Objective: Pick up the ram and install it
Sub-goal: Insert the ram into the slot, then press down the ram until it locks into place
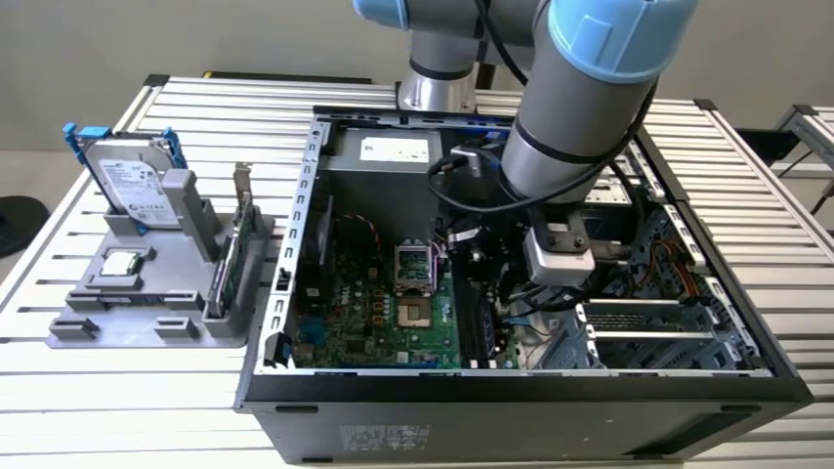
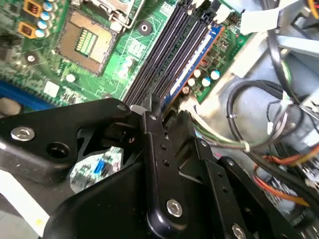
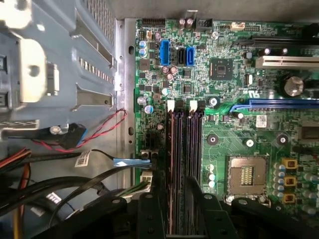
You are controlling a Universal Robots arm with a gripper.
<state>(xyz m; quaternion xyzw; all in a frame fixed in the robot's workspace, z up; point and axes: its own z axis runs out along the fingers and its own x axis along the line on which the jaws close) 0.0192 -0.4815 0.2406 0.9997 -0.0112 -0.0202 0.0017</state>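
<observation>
The ram (image 1: 227, 278) stands on edge in a memory slot inside the computer case, right at my gripper (image 1: 554, 293). I hang inside the open computer case (image 1: 521, 391) over the memory slots (image 3: 183, 164); my fingers are open.

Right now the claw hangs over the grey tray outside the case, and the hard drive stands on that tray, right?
No. The exterior view shows the claw inside the computer case, above the memory slots. The hard drive does stand on the grey tray.
</observation>
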